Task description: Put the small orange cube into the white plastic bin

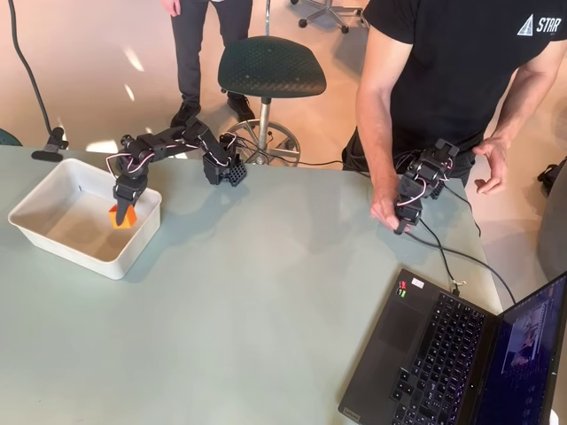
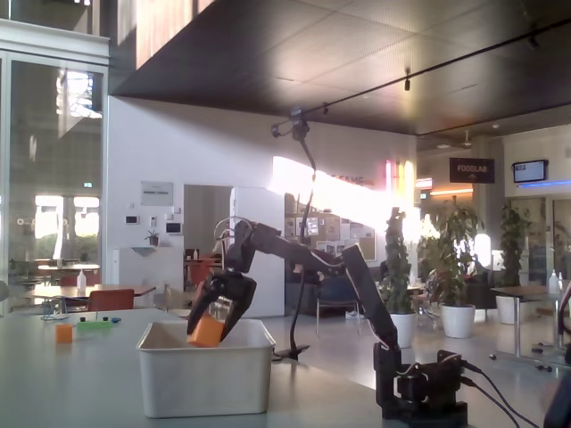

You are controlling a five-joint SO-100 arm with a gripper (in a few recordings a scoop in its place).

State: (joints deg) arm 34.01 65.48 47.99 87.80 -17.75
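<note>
Pinching the small bright orange cube (image 2: 206, 332), my black two-finger tool (image 2: 217, 314) hangs directly above the shallow white plastic bin (image 2: 205, 379), inside its rim.

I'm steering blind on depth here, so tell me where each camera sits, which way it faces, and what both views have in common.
Overhead view: above the table, looking down; shows the whole arm from its base at the far edge to the gripper holding the small orange cube over the white plastic bin, plus a laptop.
Fixed view: at table height, looking level across it toward a hall; shows the arm side-on, base right, gripper at the bin's rim.
Shared: arm, cube, bin, tabletop.
</note>
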